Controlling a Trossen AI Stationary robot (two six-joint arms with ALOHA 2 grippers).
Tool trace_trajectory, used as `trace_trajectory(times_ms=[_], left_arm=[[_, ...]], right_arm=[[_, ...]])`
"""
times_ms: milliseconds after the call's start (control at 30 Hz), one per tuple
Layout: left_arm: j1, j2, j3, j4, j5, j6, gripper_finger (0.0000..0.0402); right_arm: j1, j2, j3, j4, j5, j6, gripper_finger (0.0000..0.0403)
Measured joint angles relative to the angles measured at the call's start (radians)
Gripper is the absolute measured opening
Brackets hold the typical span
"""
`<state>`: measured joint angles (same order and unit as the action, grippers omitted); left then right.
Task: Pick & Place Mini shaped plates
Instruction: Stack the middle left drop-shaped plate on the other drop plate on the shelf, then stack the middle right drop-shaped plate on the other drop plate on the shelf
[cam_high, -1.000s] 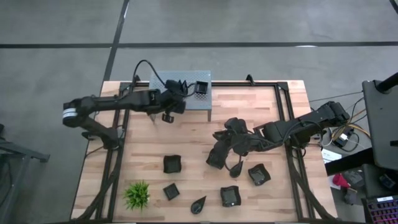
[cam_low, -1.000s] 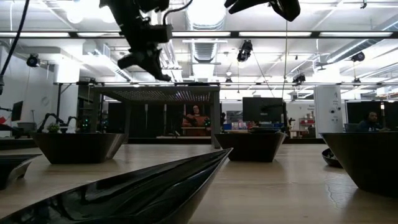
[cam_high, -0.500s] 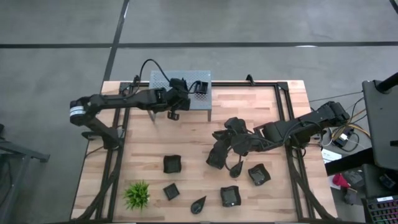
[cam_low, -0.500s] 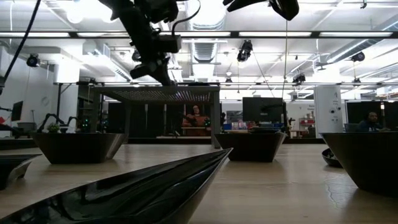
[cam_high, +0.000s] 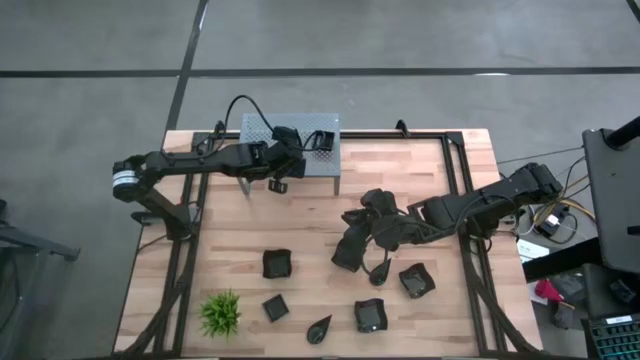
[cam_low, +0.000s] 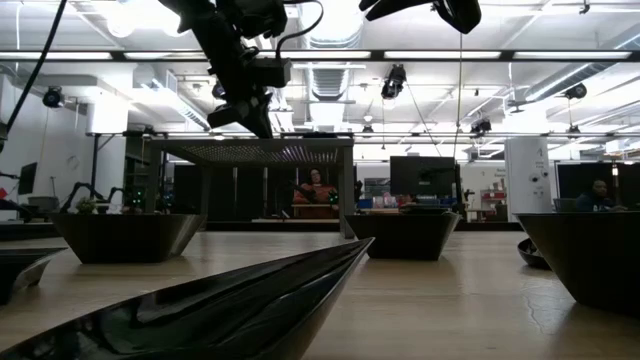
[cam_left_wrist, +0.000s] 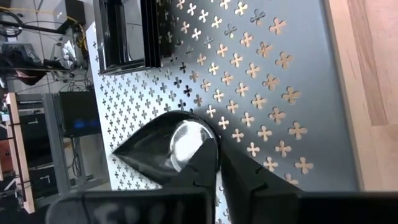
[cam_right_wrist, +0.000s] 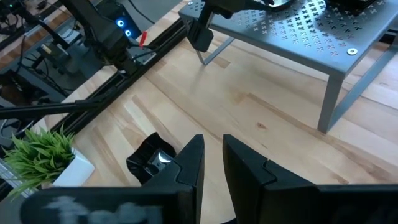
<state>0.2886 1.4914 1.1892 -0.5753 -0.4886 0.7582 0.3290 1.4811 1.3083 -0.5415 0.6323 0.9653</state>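
My left gripper (cam_high: 288, 142) reaches over the grey perforated shelf (cam_high: 258, 128) at the table's far side. It is shut on a black teardrop-shaped mini plate (cam_left_wrist: 165, 149). A square black plate (cam_high: 323, 141) sits on the shelf's right part and also shows in the left wrist view (cam_left_wrist: 124, 31). Several more mini plates lie on the wood near the front, among them a square one (cam_high: 277, 263) and a teardrop one (cam_high: 320, 327). My right gripper (cam_high: 346, 252) hangs above the table's middle. Its fingers (cam_right_wrist: 189, 162) stand a narrow gap apart with nothing between them. My left gripper pinches the rim of the teardrop plate's rounded end (cam_left_wrist: 202, 134) between its two fingers, which slant down from the table's left. The plate's pointed end sticks out away from the fingers. The plate lies low over the shelf top; I cannot tell whether it touches.
A small green plant (cam_high: 220, 312) stands at the front left. Black rails (cam_high: 455, 170) frame the table's sides and back. Bare wood lies between the shelf and the plates in front. In the low view a large plate rim (cam_low: 230, 300) fills the foreground.
My left gripper has carried the teardrop plate farther over the shelf, toward the table's right and a little down, then held still. My right arm has kept still.
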Motion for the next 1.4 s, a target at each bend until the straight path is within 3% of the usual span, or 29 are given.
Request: trace_trajectory(times_ms=[233, 467, 667, 833, 1400], left_arm=[[0.0, 0.0, 0.007, -0.002, -0.002, -0.002, 0.0068], [-0.011, -0.053, 0.09, -0.023, 0.015, -0.033, 0.0092], [-0.013, -0.151, 0.167, -0.052, 0.098, -0.162, 0.0096], [-0.026, -0.219, 0.218, -0.078, 0.167, -0.358, 0.0097], [-0.187, -0.32, 0.231, -0.042, 0.695, -0.904, 0.0097]], right_arm=[[0.0, 0.0, -0.002, 0.0, 0.0, 0.0, 0.0056], [0.0, 0.0, -0.002, 0.0, 0.0, 0.0, 0.0056], [0.0, 0.0, -0.002, 0.0, 0.0, 0.0, 0.0056], [0.0, 0.0, -0.002, 0.001, -0.014, 0.002, 0.0056], [0.005, 0.0, -0.003, -0.026, -0.581, 0.055, 0.0056]])
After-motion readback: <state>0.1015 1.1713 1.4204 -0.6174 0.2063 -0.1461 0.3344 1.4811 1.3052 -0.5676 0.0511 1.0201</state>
